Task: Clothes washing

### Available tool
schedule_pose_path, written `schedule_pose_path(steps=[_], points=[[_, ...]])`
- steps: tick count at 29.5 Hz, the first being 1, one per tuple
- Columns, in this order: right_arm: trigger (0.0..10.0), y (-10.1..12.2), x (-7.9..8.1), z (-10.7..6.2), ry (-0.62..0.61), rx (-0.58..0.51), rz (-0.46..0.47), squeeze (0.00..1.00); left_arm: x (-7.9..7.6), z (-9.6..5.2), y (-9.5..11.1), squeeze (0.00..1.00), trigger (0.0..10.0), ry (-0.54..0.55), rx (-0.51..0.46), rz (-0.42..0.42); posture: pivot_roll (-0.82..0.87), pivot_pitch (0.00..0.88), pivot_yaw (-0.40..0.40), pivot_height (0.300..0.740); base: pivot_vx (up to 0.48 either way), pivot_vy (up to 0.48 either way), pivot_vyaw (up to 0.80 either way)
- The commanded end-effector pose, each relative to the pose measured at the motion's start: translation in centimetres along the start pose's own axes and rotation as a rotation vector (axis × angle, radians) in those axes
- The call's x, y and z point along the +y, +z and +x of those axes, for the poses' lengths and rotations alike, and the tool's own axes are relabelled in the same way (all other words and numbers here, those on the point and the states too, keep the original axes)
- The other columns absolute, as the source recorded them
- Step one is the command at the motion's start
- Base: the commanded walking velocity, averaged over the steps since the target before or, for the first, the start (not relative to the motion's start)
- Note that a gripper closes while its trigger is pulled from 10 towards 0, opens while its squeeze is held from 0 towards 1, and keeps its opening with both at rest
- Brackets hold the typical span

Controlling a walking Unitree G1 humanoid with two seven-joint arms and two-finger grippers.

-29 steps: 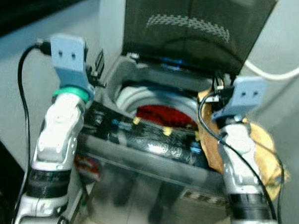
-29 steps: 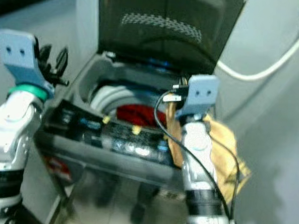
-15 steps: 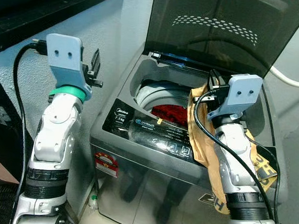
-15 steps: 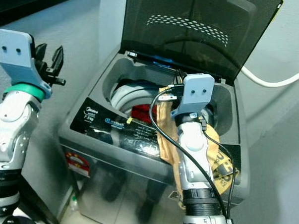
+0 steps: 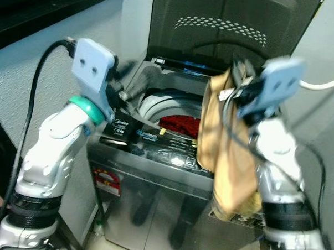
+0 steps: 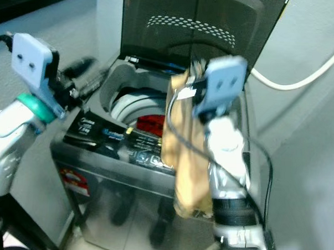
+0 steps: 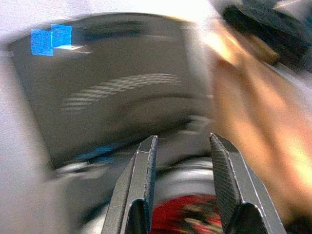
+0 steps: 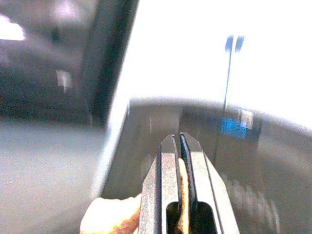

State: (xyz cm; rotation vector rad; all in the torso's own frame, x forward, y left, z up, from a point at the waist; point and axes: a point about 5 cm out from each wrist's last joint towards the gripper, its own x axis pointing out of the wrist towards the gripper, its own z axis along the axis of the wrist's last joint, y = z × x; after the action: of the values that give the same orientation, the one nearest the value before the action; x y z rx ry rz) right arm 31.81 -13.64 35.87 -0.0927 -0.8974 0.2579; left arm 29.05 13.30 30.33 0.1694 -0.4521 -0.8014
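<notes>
A grey top-load washing machine (image 5: 155, 149) stands before me with its dark lid (image 5: 232, 28) raised. A red garment (image 5: 181, 124) lies in the drum. My right gripper (image 8: 178, 139) is shut on a tan garment (image 5: 224, 149), holding it up over the machine's right side. The cloth hangs down past the front panel. My left gripper (image 7: 183, 141) is open and holds nothing. It hovers at the left rim of the tub (image 6: 86, 80), pointing towards the drum, and is blurred by motion.
A white hose (image 5: 324, 82) runs along the wall behind the machine on the right. A pale wall (image 5: 25, 69) with a dark ledge above closes in the left side. Tiled floor (image 5: 167, 241) shows in front of the machine.
My right gripper has lifted the tan garment off the machine's right edge, so it now hangs free. My left gripper has swung in towards the tub's left rim.
</notes>
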Motion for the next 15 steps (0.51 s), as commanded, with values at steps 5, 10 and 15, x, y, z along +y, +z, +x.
schedule_pose_path(steps=[5,10,15], points=[[10.0,1.6,-0.6,1.6,0.024,-0.069,0.063,0.00,-1.2,0.0,-0.9,0.00,10.0,-0.139,0.024,-0.082,0.09,0.000,-0.004,0.740,0.000,0.000,0.00],[10.0,4.7,0.2,3.9,0.233,-0.166,0.097,0.00,-0.3,2.9,-2.6,0.00,10.0,-0.115,0.032,-0.085,0.08,0.000,-0.010,0.740,0.000,0.000,0.00],[10.0,4.2,-0.1,3.4,0.247,-0.128,0.075,0.00,2.7,3.8,-3.1,0.00,10.0,0.026,0.077,-0.007,0.06,0.000,-0.004,0.740,0.000,0.000,0.00]])
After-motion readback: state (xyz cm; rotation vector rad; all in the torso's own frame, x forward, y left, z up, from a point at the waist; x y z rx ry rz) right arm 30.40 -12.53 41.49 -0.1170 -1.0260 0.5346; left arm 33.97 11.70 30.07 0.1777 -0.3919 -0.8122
